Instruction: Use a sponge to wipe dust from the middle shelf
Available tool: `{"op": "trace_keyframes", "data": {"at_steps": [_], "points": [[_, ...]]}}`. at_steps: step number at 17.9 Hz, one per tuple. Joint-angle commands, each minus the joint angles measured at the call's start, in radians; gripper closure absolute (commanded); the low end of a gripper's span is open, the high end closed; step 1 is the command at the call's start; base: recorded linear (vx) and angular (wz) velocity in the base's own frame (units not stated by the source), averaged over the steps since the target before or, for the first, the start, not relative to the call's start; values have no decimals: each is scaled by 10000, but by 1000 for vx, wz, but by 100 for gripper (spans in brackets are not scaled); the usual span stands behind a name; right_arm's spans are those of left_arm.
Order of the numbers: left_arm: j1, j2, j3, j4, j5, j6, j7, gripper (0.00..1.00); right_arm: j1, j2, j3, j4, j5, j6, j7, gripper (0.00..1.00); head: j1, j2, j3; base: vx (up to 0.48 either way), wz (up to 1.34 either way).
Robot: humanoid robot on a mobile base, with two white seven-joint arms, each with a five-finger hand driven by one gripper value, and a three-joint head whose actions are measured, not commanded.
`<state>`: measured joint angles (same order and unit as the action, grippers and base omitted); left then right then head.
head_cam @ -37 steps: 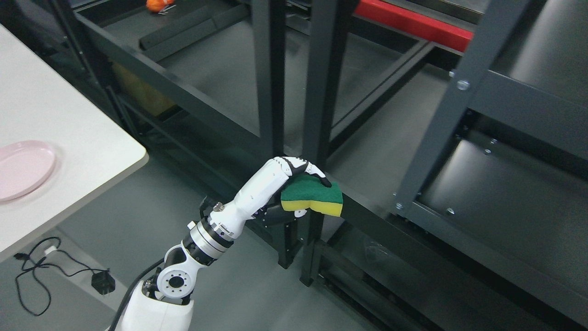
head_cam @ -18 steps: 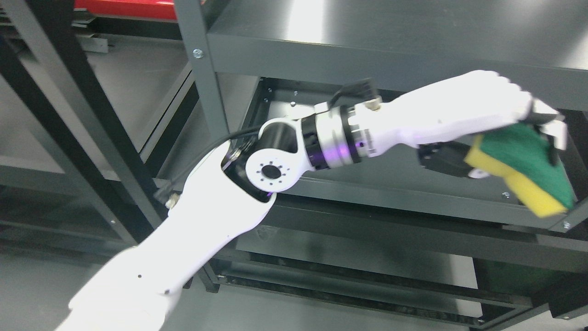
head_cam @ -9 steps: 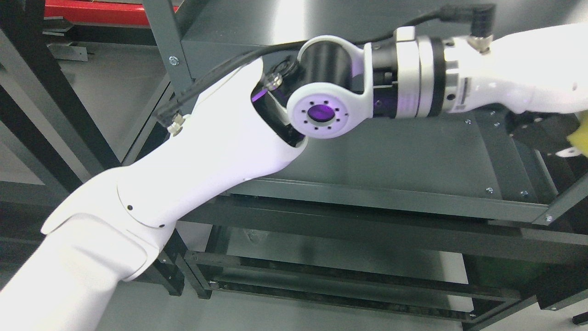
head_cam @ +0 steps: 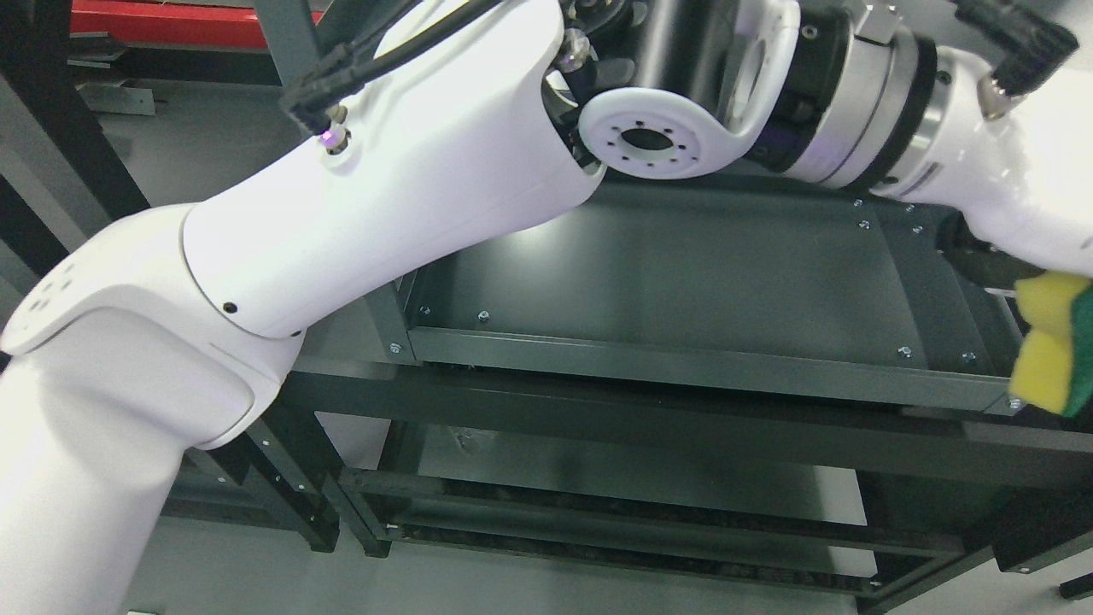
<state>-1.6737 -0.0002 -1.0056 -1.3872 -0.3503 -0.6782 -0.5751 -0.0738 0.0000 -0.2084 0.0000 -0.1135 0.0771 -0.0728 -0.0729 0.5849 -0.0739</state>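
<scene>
My left arm (head_cam: 341,196) fills most of the head view, coming in from the lower left and crossing up to the right, with the wrist joint near the top and the left hand (head_cam: 1037,218) cut off by the right edge of the picture. I can see only the white back of the hand there; the fingers are out of frame, so I cannot tell how far they are closed. Directly under the hand, touching its underside as far as I can see, sits the sponge (head_cam: 1055,342), yellow foam with a strip of green scouring face at the very edge of the picture. Whether the hand actually grips it I cannot confirm from here.

The sponge hangs at the right end of the middle shelf (head_cam: 683,273), over the right front corner, where the front lip meets the side rail. To the left of the hand the dark shelf surface runs open and bare all the way to the far left corner, bounded by the raised front lip (head_cam: 683,367) nearer me and a row of screws along each end. Above the hand the arm's own wrist and the upper shelf crowd the space. Below the hand, past the lip, lie a dark crossbeam and the lower shelf (head_cam: 615,478). A red bar (head_cam: 162,21) shows at the top left, well away from the hand.
</scene>
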Motion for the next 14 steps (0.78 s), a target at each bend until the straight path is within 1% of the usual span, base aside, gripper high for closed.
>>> {"op": "trace_keyframes", "data": {"at_steps": [1,3,5,6,8,9,13,14], "points": [[-505,177,787,1693,-976,-1072,-1150,97,2,-175,-2,-174,0,-4,-8,0,0,0,0,8,16],[-521,177,1676,1556,-1083,-1072,-2052,98,2,-175,-2,-174,0,-4,-8,0,0,0,0,0,14],[-475,177,2123,1021,-1068,-1072,-2729,98,2,-175,-2,-174,0,-4,-8,0,0,-1,0,0,0],[-399,322,2308,714,-1008,-1072,-3005,98,2,-175,-2,-174,0,-4,-8,0,0,0,0,0,0],[-63,844,2722,-144,-946,-1072,-3390,97,2,-175,-2,-174,0,-4,-8,0,0,0,0,0,0],[228,1241,2982,-740,-687,-1072,-3711,96,2,-175,-2,-174,0,-4,-8,0,0,0,0,0,0],[935,2469,3611,-2094,540,-1072,-4633,96,2,-175,-2,-174,0,-4,-8,0,0,-1,0,0,0],[1195,2912,3856,-2461,937,-1072,-4725,96,2,-175,-2,-174,0,-4,-8,0,0,0,0,0,0]]}}
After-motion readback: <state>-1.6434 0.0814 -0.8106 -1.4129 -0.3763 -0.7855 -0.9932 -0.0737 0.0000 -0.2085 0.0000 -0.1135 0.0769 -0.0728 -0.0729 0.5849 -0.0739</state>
